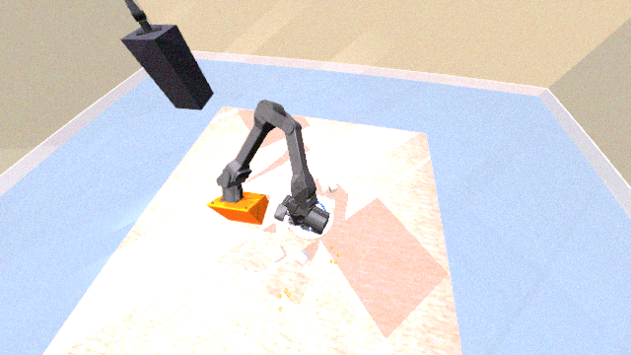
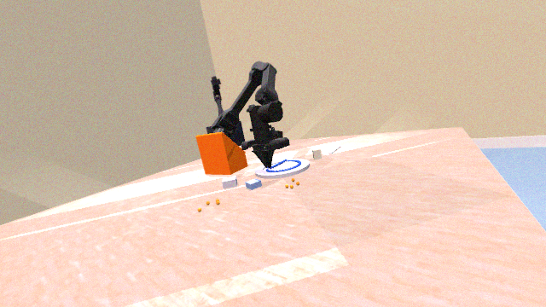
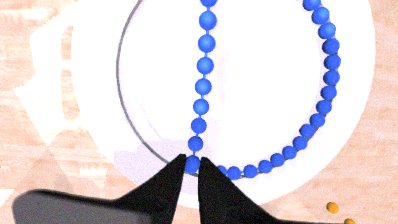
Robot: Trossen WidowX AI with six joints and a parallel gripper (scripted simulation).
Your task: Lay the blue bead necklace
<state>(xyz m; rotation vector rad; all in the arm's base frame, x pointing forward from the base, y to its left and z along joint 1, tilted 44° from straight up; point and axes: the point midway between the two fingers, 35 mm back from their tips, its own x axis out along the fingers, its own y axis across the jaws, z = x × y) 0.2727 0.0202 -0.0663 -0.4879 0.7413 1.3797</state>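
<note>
The blue bead necklace [image 2: 299,165] [image 3: 331,77] lies on the white round bead board [image 2: 281,175] [image 3: 95,65]. In the wrist view its right side follows the groove in a curve, while another stretch runs nearly straight across the middle. The left part of the groove [image 3: 117,65] shows as a bare dark arc. My gripper [image 2: 269,167] [image 3: 192,161] is low at the board's near edge, shut on a bead at the lower end of the straight stretch. In the top view the arm hides the fingertips and much of the board.
The orange base [image 1: 253,209] [image 2: 213,155] stands beside the board. A white block [image 2: 229,182] and a blue block [image 2: 253,184] lie near it, a beige block [image 2: 316,154] behind. Small orange beads [image 2: 292,187] [image 3: 332,207] lie in two groups. A dark box [image 1: 170,66] hangs at upper left.
</note>
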